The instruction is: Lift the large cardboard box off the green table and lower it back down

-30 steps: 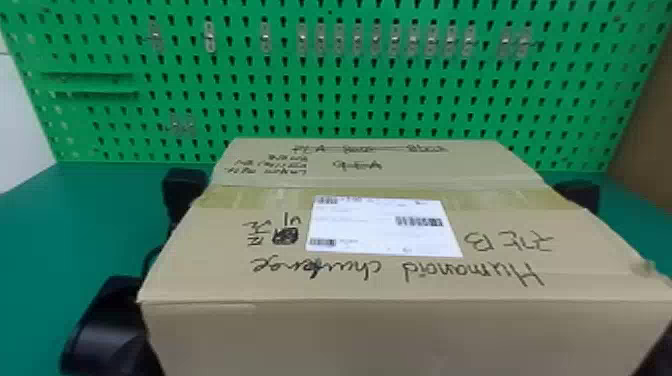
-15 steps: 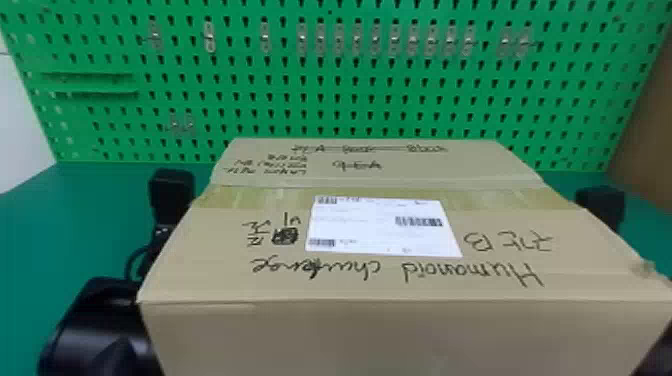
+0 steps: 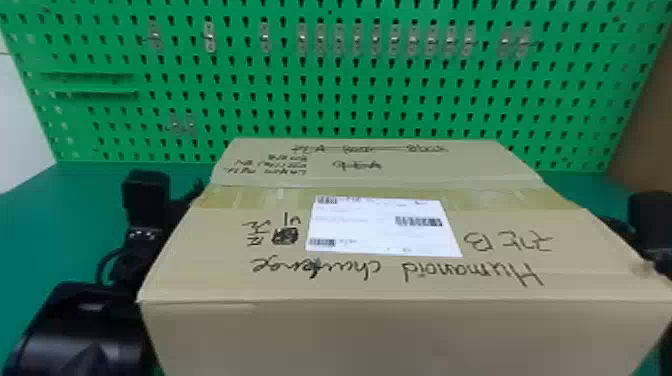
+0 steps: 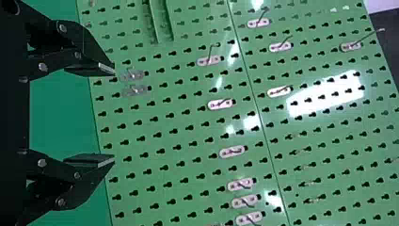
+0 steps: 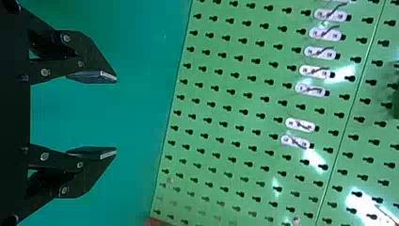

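Your left gripper (image 4: 114,115) is holding its fingers wide apart on nothing, and your right gripper (image 5: 116,114) is doing likewise. The box (image 3: 380,340) is spanning the near middle, between left arm (image 3: 85,325) and right arm (image 3: 650,220), over the counter (image 3: 30,225); whether it is touching, you can't tell. It's looking stiff but bulky, perhaps heavy, so you're likely needing level arm pressure low on both sides, not a finger pinch. The head view is giving you the label (image 3: 385,227); the wrist views, the finger gaps.
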Controlling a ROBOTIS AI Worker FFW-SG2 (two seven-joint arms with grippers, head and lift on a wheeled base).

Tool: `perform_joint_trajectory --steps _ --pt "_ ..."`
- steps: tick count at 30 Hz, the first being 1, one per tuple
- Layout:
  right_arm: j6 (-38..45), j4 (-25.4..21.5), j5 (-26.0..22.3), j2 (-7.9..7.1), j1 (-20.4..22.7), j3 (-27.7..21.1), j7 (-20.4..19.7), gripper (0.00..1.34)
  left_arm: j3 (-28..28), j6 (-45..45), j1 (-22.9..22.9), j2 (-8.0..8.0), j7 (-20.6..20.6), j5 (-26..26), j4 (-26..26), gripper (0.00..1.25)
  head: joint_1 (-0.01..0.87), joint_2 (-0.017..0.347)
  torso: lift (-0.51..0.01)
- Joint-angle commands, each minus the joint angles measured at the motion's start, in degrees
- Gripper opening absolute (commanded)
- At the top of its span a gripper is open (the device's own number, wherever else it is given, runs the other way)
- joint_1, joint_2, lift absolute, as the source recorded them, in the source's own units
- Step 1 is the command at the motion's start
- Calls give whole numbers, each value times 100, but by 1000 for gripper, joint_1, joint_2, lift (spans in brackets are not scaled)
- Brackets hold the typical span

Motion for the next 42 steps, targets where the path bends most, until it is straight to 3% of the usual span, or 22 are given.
perform_joint_trajectory --steps 1,6,18,42 --pt "28 -30 44 -109 43 -89 0 649 131 4 20 56 -40 -14 -41 666 508 51 -211" --pt "37 -38 62 -188 95 -212 0 654 158 13 11 171 -57 -14 -58 666 508 51 -211" --pt "46 -38 220 -258 183 -520 0 692 395 66 46 259 -101 -102 -155 683 508 51 -211" --pt "81 -240 325 -258 254 -757 0 756 650 224 187 320 -119 -225 -480 723 508 51 -211"
